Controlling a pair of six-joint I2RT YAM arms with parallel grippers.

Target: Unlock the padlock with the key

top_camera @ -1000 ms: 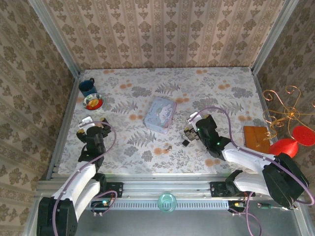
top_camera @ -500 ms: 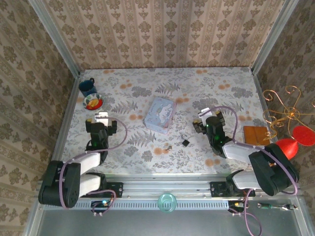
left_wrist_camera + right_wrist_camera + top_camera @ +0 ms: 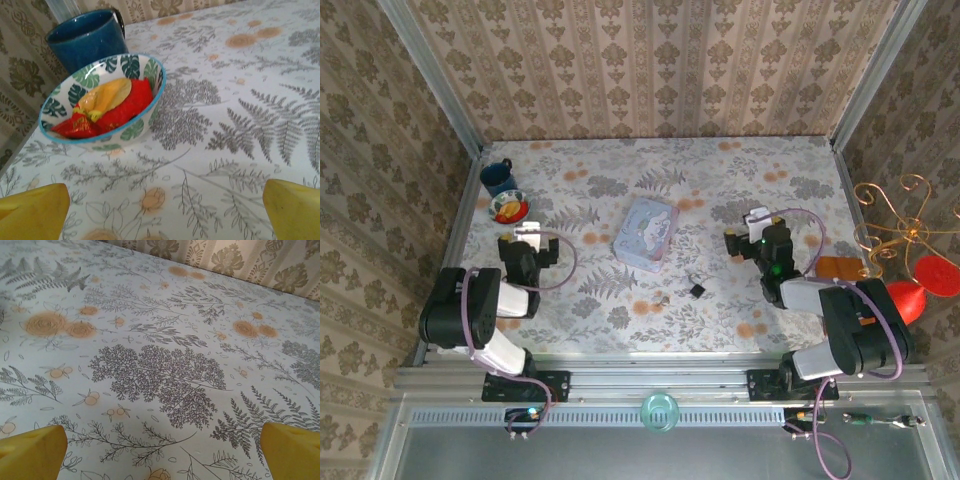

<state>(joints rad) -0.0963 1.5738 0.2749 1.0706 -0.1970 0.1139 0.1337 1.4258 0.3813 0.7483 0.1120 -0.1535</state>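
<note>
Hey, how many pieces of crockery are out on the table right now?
2. A blue mug stands in the far left corner, and a leaf-patterned bowl holding wrapped sweets sits just nearer than it. Nothing suggests another is hidden.

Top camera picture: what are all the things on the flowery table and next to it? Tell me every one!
Tiny padlock with a square black body: one, black and silvery, near middle of the table.
Tiny thin metal key: one, greyish, left of the padlock, apart.
Rectangular tin: one, pale blue-lilac, table centre.
Mug: one, dark blue, far left corner.
Leaf-patterned bowl: one, white, green, blue-rimmed, before the mug.
Shiny wrappers: count unclear, red and yellow, in the bowl.
Flat wooden block: one, brown, right side.
Wire ornament: one, gold on red base, in front of the right wall.
Round glass thing: one, greenish, front rail.
Left gripper: one, yellow-tipped, open, facing the bowl.
Right gripper: one, yellow-tipped, open, over tablecloth.
</note>
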